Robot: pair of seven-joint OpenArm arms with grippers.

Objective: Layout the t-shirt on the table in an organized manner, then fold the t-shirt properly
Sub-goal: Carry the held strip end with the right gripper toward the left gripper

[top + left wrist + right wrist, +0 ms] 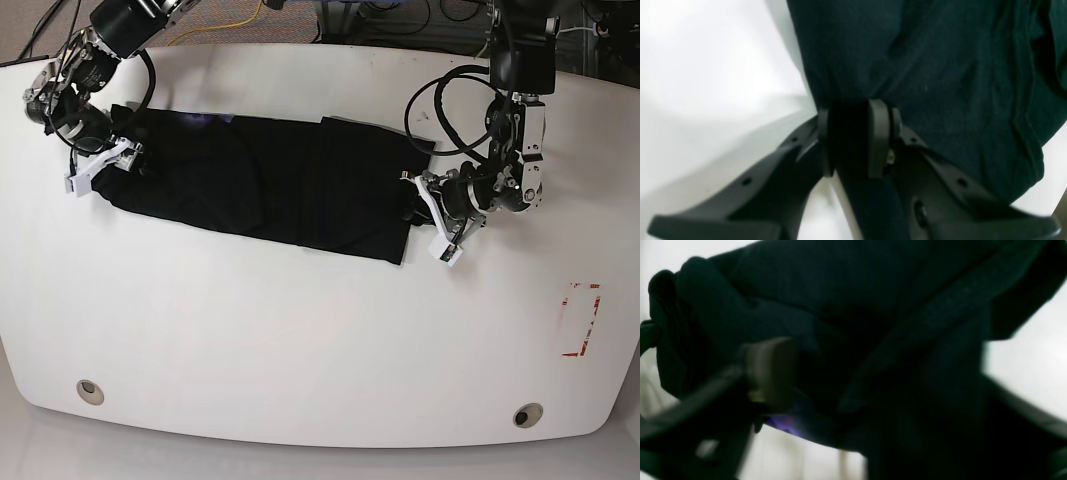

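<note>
Taking the base view from left to right with the t-shirt (270, 195) as our landmark: at its left end we see the right gripper (118, 160) buried in bunched cloth. Its wrist view is dark and blurred, with one pad (770, 371) pressed against the fabric, so we cannot tell whether those jaws are clamped. The shirt itself lies as a long dark band across the upper part of the table (300, 340), apparently doubled over lengthwise. At its right end the left gripper (857, 138) has its jaws closed on a pinch of cloth.

We judge the stretching-out mostly done and the crosswise folds left.

Below the shirt the glossy white top is bare as far as two metal grommets (89, 390). A red tape rectangle (580, 320) sits lower right of it, and cables (240, 15) trail beyond it.
</note>
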